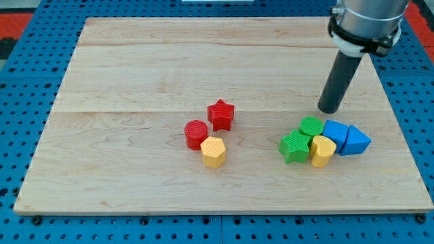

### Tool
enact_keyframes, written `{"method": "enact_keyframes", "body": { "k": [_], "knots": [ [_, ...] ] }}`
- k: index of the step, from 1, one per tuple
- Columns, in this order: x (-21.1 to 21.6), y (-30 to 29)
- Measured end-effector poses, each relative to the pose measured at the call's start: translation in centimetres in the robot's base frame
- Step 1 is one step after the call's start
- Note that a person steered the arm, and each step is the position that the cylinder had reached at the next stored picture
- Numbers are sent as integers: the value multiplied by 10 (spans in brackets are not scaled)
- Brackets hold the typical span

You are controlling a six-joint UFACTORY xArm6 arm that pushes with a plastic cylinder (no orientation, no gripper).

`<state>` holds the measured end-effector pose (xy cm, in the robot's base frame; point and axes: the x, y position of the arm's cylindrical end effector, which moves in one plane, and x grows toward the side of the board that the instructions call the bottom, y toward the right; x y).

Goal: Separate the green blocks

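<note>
My tip [329, 108] holds nothing, touches no block, sits just behind the green round block [311, 126]. That block touches the green star [295, 147], yellow block [323, 150] and blue block [335, 132].

My tip [329, 109] stands near the right cluster's [324, 142] top edge — the other cluster [211, 144] lies well left.

Wooden board [135, 61] with red, yellow, green and blue blocks in two clusters.
</note>
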<state>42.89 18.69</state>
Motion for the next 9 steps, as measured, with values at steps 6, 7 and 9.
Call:
{"method": "enact_keyframes", "body": {
  "k": [6,7,9],
  "knots": [
    [59,-113],
    [50,-86],
    [68,-98]
  ]
}}
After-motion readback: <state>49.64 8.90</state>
